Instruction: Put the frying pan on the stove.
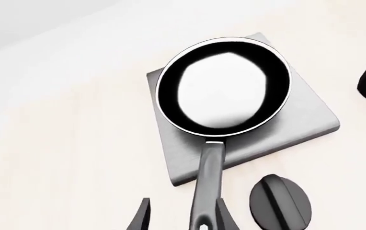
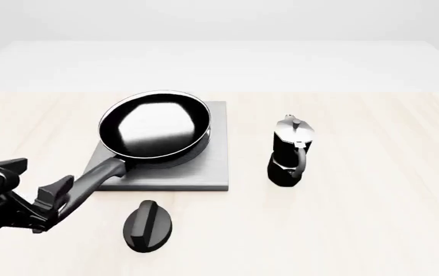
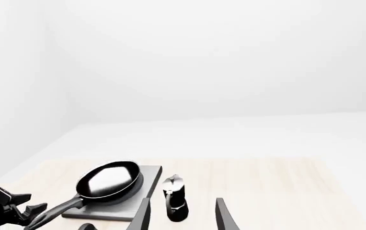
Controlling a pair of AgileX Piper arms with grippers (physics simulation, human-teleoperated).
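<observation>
The frying pan sits on the stove, its bowl covering the burner and its long handle reaching out toward 7 o'clock past the slab's edge. The left gripper has its 2 fingers spread around the handle's slotted end, not closed on it. The pan is glossy black, round, shallow and empty. At 3 o'clock of the stove stands a moka pot; a black oval knob lies at 6 o'clock. The right gripper hangs open, holding nothing.
</observation>
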